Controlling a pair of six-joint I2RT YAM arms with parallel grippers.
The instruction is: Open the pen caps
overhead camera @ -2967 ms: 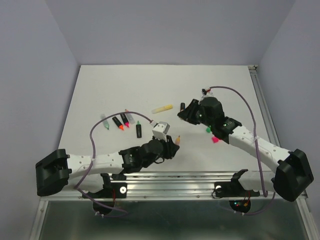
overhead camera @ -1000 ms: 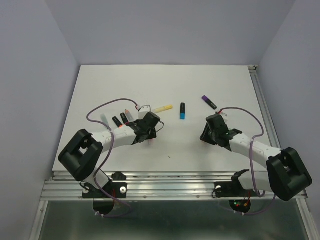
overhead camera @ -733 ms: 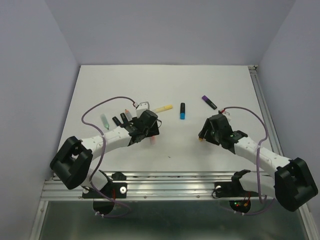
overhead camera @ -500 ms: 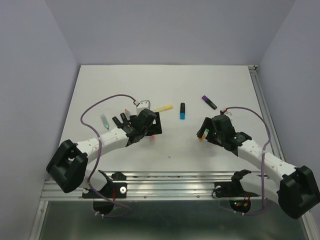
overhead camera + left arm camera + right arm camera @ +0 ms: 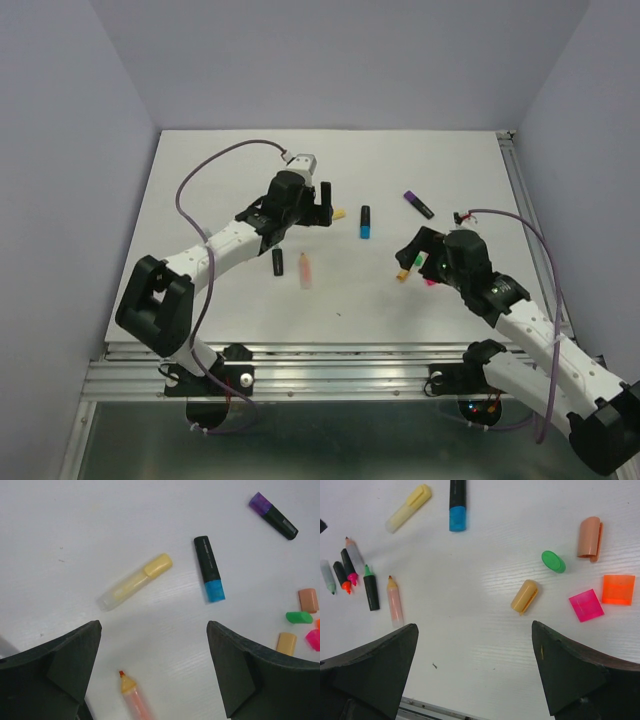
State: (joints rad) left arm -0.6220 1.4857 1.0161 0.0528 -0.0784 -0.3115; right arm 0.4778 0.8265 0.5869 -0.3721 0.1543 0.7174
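Five loose pen caps lie together: peach, green, pale orange, pink and orange. Three markers still wear caps: yellow, blue and purple. An uncapped pastel orange marker lies bare on the table. My left gripper hovers open near the yellow marker, nothing between its fingers. Raised above the loose caps, my right gripper is open and empty too.
Several uncapped markers lie in a row at the table's left. The metal rail runs along the near edge, and lavender walls close in the back and both sides.
Both grippers opened. The left one let the pastel orange marker down and moved toward the back; the right one released the pale orange cap and lifted away to the right.
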